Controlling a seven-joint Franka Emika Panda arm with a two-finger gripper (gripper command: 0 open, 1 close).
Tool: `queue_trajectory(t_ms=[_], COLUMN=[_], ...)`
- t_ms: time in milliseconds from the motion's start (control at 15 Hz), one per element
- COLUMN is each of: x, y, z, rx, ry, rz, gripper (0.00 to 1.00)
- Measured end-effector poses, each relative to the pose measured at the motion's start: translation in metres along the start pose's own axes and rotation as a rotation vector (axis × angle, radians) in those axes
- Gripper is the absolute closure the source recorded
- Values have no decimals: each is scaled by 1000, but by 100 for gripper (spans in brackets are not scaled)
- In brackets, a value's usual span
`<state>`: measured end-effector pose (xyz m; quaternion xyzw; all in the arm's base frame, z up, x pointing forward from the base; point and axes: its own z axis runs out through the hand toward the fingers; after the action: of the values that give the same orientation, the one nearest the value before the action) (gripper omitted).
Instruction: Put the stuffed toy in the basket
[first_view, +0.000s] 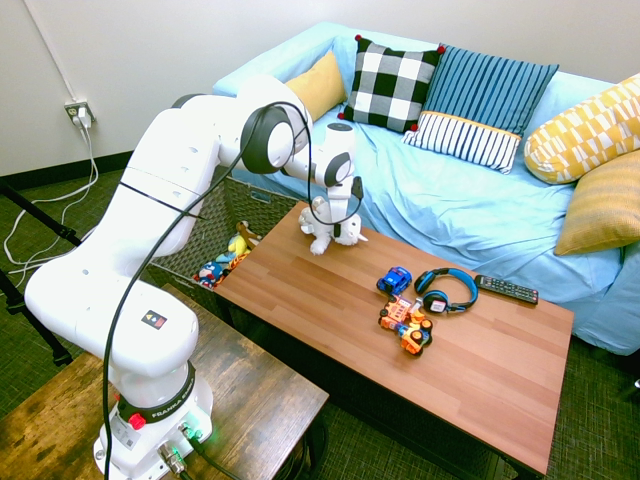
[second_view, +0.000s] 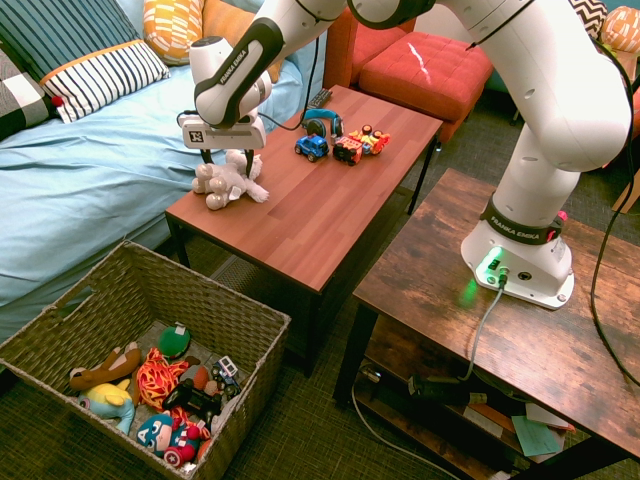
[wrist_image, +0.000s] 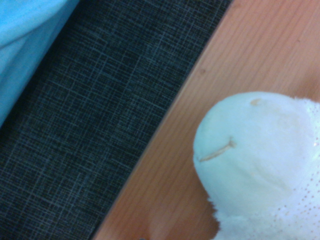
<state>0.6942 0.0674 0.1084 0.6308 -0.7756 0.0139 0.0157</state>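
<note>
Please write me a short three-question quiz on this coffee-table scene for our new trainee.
1. True or false: the stuffed toy already lies in the basket.
2. The gripper is: A) shut on the blue toy car; B) open just above the stuffed toy; C) inside the basket.
3. Fill in: the headphones lie between the blue toy car and the ____.

Key: 1 false, it sits on the coffee table; 2 B; 3 remote control.
</note>
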Motion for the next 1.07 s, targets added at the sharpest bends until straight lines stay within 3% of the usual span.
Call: queue_trajectory(t_ms=[533, 1067], x=[-10, -12], y=[6, 25], z=[8, -17], rx=[-21, 49], ry=[-33, -61], rz=[-75, -324], gripper=[100, 100])
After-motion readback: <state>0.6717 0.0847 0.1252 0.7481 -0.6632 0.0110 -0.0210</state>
